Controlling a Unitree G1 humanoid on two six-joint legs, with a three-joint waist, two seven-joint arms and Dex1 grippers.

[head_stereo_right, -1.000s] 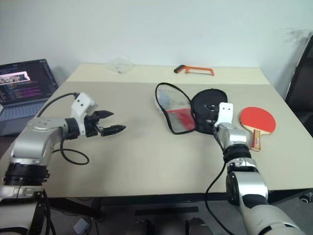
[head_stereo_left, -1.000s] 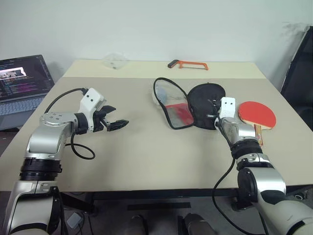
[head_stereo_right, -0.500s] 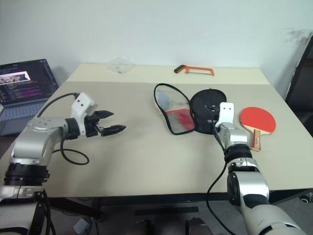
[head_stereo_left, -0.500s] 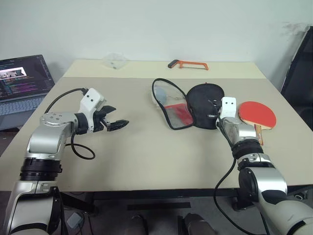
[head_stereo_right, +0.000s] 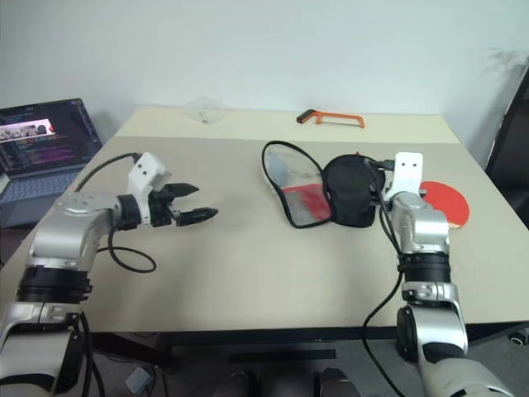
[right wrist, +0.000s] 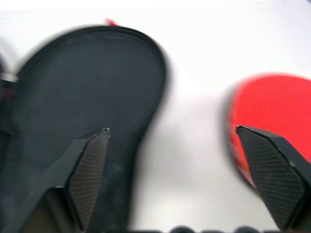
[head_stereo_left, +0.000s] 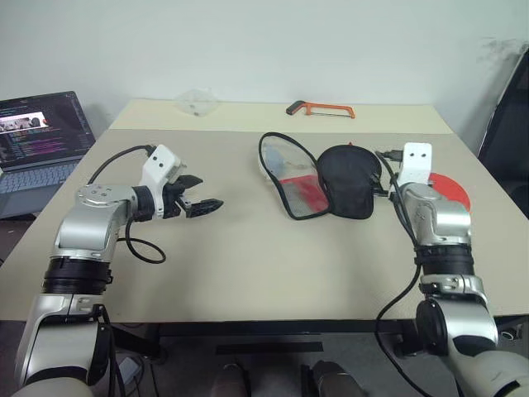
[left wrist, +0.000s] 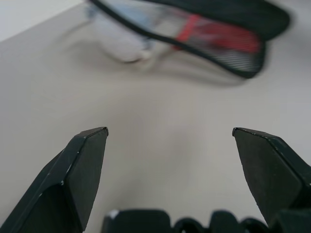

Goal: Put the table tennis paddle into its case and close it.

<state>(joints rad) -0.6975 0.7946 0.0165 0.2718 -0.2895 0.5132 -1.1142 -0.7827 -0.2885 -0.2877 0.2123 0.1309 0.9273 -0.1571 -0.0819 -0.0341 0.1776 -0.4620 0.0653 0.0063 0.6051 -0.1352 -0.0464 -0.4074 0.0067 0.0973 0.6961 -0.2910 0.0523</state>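
The case lies open at mid-table, its black fabric half [head_stereo_left: 347,180] to the right and its clear mesh half [head_stereo_left: 289,178] to the left, propped up. The table tennis paddle [head_stereo_right: 450,201] lies right of the case, its red blade partly hidden behind my right forearm. My right gripper [right wrist: 171,130] hangs open above the gap between the black half [right wrist: 87,97] and the red blade [right wrist: 272,111], holding nothing. My left gripper [head_stereo_left: 207,192] is open over bare table left of the case, pointing toward the mesh half [left wrist: 214,36] and a small pale round pouch [left wrist: 124,41].
An orange hacksaw [head_stereo_left: 321,108] and a crumpled clear plastic piece [head_stereo_left: 194,101] lie near the table's far edge. A laptop [head_stereo_left: 37,136] stands off the table to the left, a dark chair [head_stereo_left: 508,124] to the right.
My right gripper, shut at the black half's edge before, has opened, risen and drawn back to the right. The black half has settled lower. The left arm has barely moved.
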